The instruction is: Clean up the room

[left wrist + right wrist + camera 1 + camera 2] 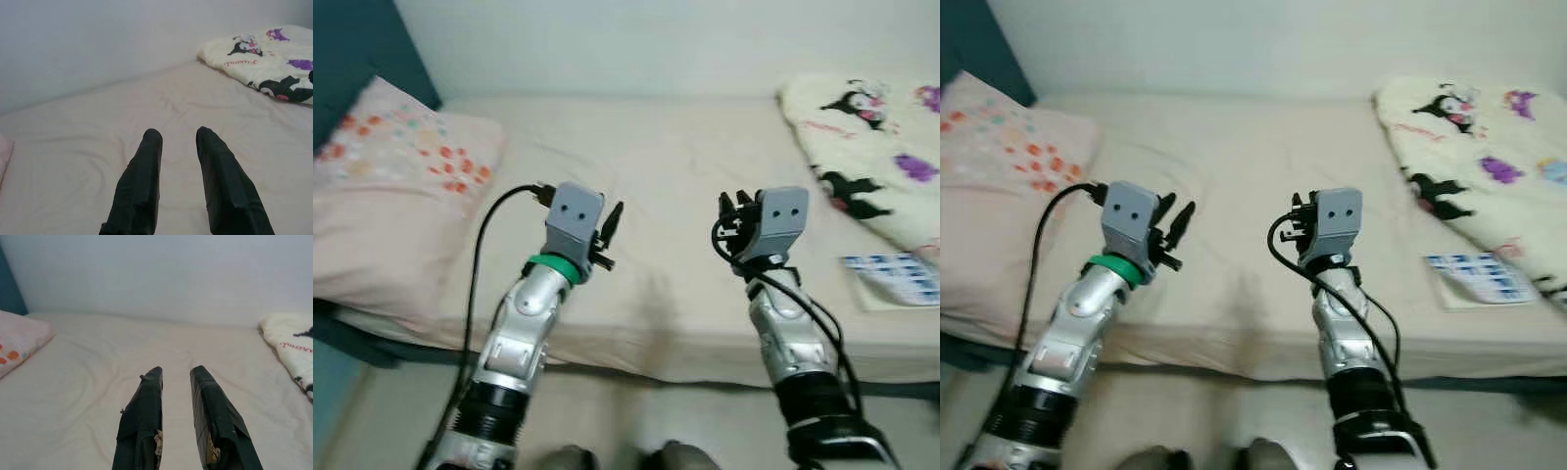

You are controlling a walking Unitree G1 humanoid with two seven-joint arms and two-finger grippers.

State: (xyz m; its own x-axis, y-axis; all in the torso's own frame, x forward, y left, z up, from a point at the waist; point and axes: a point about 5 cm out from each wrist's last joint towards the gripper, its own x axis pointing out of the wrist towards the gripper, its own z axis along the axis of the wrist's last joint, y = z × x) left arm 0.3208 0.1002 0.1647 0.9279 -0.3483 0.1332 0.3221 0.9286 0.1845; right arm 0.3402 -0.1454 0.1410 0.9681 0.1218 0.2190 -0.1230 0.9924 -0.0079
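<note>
Both arms reach over the bed's (656,176) near edge. The left gripper (178,139) and right gripper (176,374) have fingers apart, holding nothing. A blue-checked packet (898,274) lies near the right front edge. Farther back, a pillow (391,166) fills the left end and a cartoon blanket (881,147) covers the right end.

A wide bed with a wrinkled beige sheet (675,176) stands against a pale wall. At its left end lies a soft pink pillow printed with red and orange flowers (396,181), resting flat beside a dark teal headboard. On the right lies a bunched cream blanket printed with black cartoon figures and purple shapes (881,147). Just beside the blanket, near the bed's front edge, lies a flat blue-and-white patterned sheet of paper (893,277).
</note>
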